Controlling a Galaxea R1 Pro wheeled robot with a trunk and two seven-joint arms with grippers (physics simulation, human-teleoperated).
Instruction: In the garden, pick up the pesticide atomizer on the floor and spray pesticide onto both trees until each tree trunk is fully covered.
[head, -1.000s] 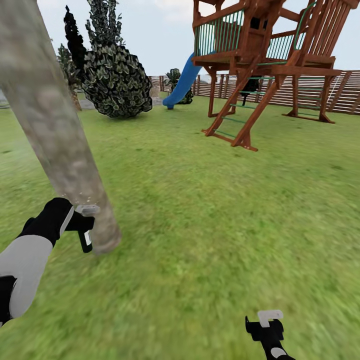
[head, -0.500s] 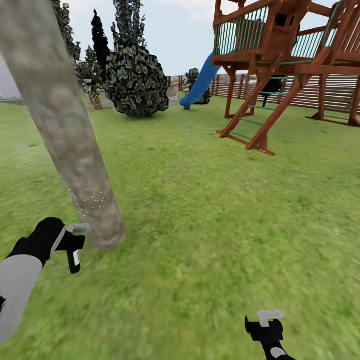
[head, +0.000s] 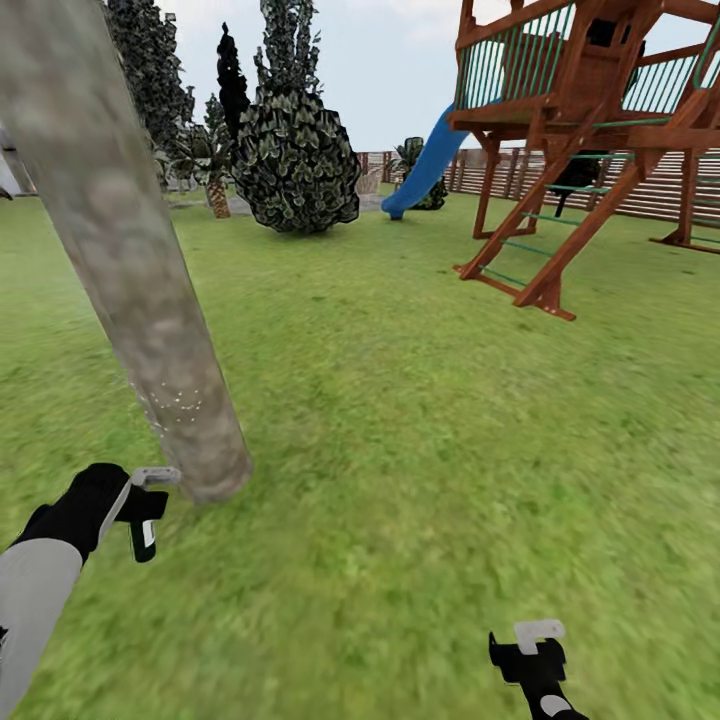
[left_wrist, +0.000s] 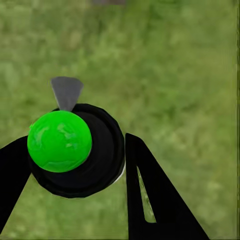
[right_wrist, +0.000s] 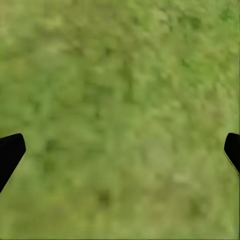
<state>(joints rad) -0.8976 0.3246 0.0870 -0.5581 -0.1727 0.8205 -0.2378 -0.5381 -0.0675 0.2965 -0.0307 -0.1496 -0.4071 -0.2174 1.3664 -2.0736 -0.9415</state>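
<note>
While the left gripper (left_wrist: 75, 160) stayed clamped on the pesticide atomizer (left_wrist: 75, 150) — green cap and black body pinched between its fingers — the nozzle sat just beside the foot of the tree trunk (head: 140, 290), which bore a patch of pale specks above the claw. Spraying this trunk looked to be the step in hand; the next move likely called for raising the claw along the bare bark. The right gripper (right_wrist: 120, 150) hung spread apart and empty over the floor (right_wrist: 120, 75).
</note>
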